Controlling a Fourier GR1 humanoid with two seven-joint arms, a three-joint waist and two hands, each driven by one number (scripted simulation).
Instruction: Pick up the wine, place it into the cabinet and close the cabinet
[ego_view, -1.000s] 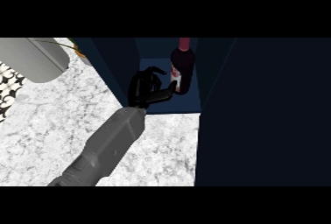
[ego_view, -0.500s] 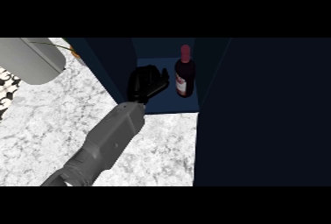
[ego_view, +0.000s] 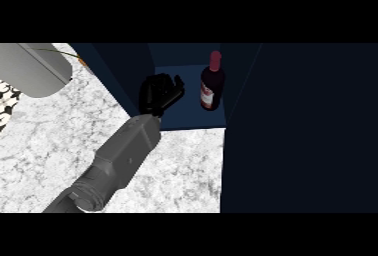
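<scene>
The wine bottle (ego_view: 211, 87), dark with a red neck and a pale label, stands upright on the floor of the open dark blue cabinet (ego_view: 188, 121). My left hand (ego_view: 159, 94) is just left of the bottle at the cabinet's mouth. Its fingers are loosely bent, with a small gap between them and the bottle. The grey forearm (ego_view: 122, 155) runs down to the lower left over the counter. My right hand does not show.
The cabinet's dark door (ego_view: 310, 125) fills the right side of the view. On the marble counter (ego_view: 181, 172) a grey cylinder (ego_view: 33, 67) lies at the top left, and a black-and-white patterned thing (ego_view: 6, 102) shows at the left edge.
My left hand has let go of the wine bottle and drawn back to the left. The bottle now stands free in the cabinet.
</scene>
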